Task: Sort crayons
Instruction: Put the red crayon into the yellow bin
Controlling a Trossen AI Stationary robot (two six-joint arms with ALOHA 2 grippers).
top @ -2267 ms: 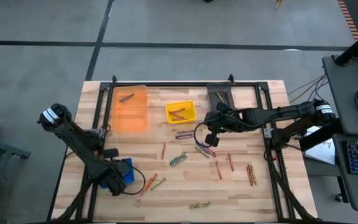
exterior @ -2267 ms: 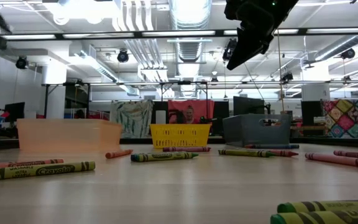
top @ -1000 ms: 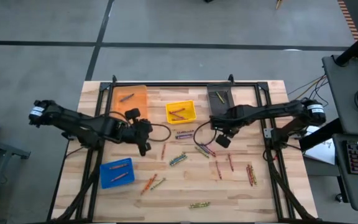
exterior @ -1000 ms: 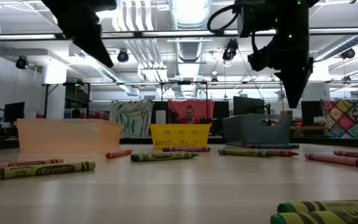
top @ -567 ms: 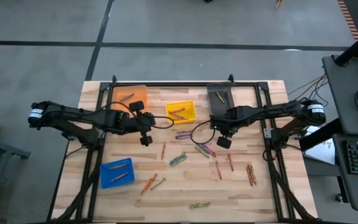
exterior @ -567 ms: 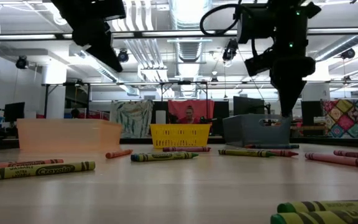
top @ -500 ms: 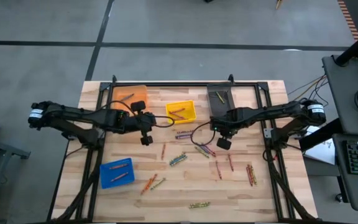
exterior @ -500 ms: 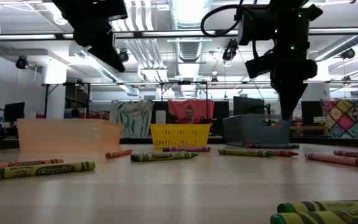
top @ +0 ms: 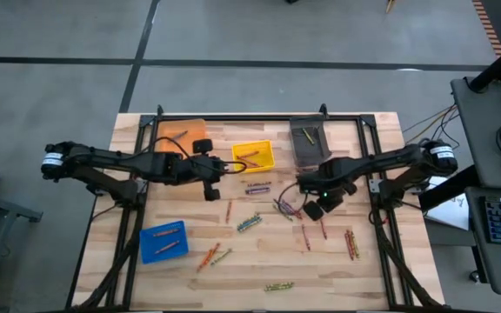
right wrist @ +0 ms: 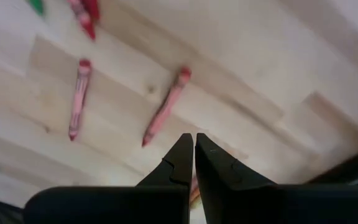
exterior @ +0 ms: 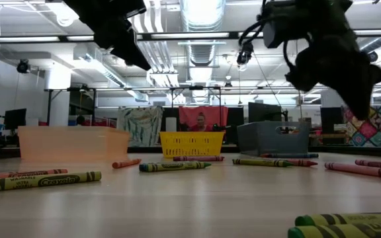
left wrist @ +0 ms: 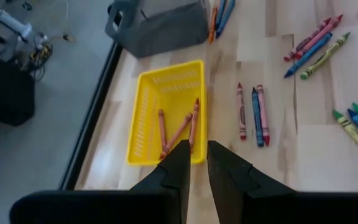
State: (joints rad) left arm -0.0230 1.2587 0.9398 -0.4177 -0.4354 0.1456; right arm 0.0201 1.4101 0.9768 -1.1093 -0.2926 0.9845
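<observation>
Scattered crayons (top: pixel 249 223) mid-table, bins (top: pixel 252 156) seemingly lining far edge

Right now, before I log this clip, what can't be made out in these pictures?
- Grey bin contents: walls hide them in the low view.
- Left gripper: whether a crayon sits between its narrow jaws; fingers hide it.
- Orange bin contents: frosted wall, low view.
- Right gripper: blurred in the low view.

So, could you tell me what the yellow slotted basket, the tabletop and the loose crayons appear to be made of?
The yellow slotted basket looks like moulded plastic: uniform glossy colour and regular slots in its thin walls. The tabletop seems to be light wooden planks with a smooth finish, judging by visible grain, a knot and seams between boards. The loose crayons look like wax sticks in matte paper wrappers, with bare tapered tips.
</observation>
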